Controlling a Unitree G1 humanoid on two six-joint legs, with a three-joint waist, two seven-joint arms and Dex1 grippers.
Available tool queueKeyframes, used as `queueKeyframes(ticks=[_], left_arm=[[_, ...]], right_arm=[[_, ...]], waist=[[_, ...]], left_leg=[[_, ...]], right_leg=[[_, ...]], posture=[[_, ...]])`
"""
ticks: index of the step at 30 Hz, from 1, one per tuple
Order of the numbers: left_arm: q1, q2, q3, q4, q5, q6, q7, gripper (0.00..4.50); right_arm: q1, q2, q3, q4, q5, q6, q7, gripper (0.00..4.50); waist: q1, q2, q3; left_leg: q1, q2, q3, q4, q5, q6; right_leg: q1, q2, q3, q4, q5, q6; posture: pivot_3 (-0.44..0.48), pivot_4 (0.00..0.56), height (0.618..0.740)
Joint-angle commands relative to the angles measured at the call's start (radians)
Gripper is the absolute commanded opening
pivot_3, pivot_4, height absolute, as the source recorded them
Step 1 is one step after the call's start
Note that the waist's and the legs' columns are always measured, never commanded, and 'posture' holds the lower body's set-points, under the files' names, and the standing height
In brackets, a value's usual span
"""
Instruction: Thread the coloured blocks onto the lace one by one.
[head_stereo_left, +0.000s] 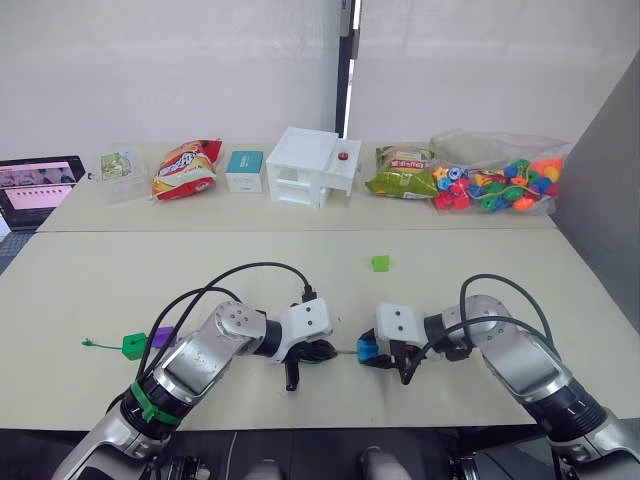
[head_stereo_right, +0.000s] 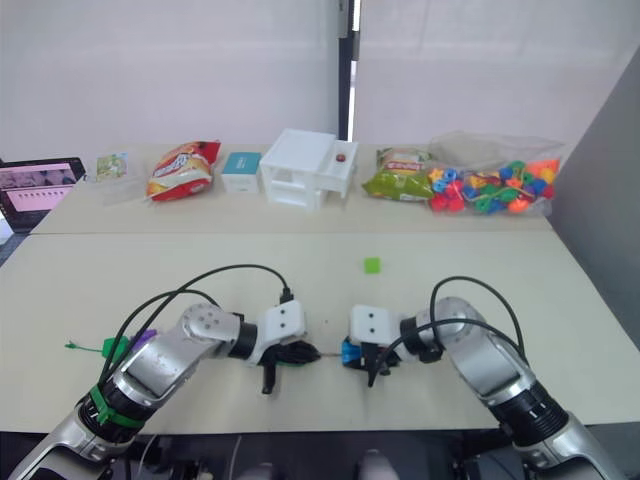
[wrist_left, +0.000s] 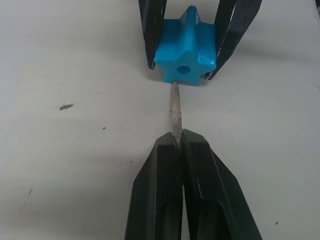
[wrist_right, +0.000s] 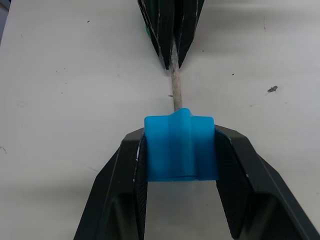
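My right gripper is shut on a blue star block, holding it just above the table. My left gripper faces it, shut on the lace's stiff pale tip. The tip's end touches the star's face just beside its hole. The green lace trails off to the left over the table. A green block and a purple block sit on it near its knotted end. A loose green block lies further back on the table.
A clear bag of coloured blocks lies at the back right. Along the back stand a white box, two snack bags, a teal box and a small clear container. A laptop sits far left.
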Motion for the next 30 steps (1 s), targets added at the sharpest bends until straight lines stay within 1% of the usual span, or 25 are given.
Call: queueKeyframes(ticks=[1, 7, 13, 30], left_arm=[[-0.001, 0.001, 0.025, -0.043, -0.014, -0.022, -0.003, 0.0], [0.017, 0.038, 0.043, -0.07, -0.022, -0.02, -0.023, 0.0], [0.022, 0.044, 0.049, -0.076, -0.022, -0.017, -0.022, 0.0], [-0.013, -0.005, 0.029, -0.054, -0.02, -0.013, -0.021, 0.0]], right_arm=[[0.02, -0.002, 0.016, -0.026, 0.005, 0.005, 0.007, 1.36], [0.016, -0.006, 0.019, -0.012, -0.008, 0.004, 0.001, 1.36], [0.015, -0.008, 0.021, -0.012, -0.01, 0.005, 0.005, 1.36], [0.017, -0.017, 0.021, -0.035, -0.005, 0.028, 0.009, 1.36]], waist=[[0.0, 0.0, 0.0], [-0.001, 0.0, 0.0], [-0.002, 0.0, 0.0], [0.001, 0.0, 0.0]], left_leg=[[0.0, 0.0, 0.0, 0.0, 0.0, 0.0], [0.0, 0.0, 0.0, 0.0, 0.0, 0.0], [0.0, 0.0, 0.0, 0.0, 0.0, 0.0], [0.0, 0.0, 0.0, 0.0, 0.0, 0.0]], right_leg=[[0.0, 0.0, 0.0, 0.0, 0.0, 0.0], [0.0, 0.0, 0.0, 0.0, 0.0, 0.0], [0.0, 0.0, 0.0, 0.0, 0.0, 0.0], [0.0, 0.0, 0.0, 0.0, 0.0, 0.0]], posture=[[0.0, 0.15, 0.74], [0.0, 0.15, 0.74], [0.0, 0.15, 0.74], [0.0, 0.15, 0.74]])
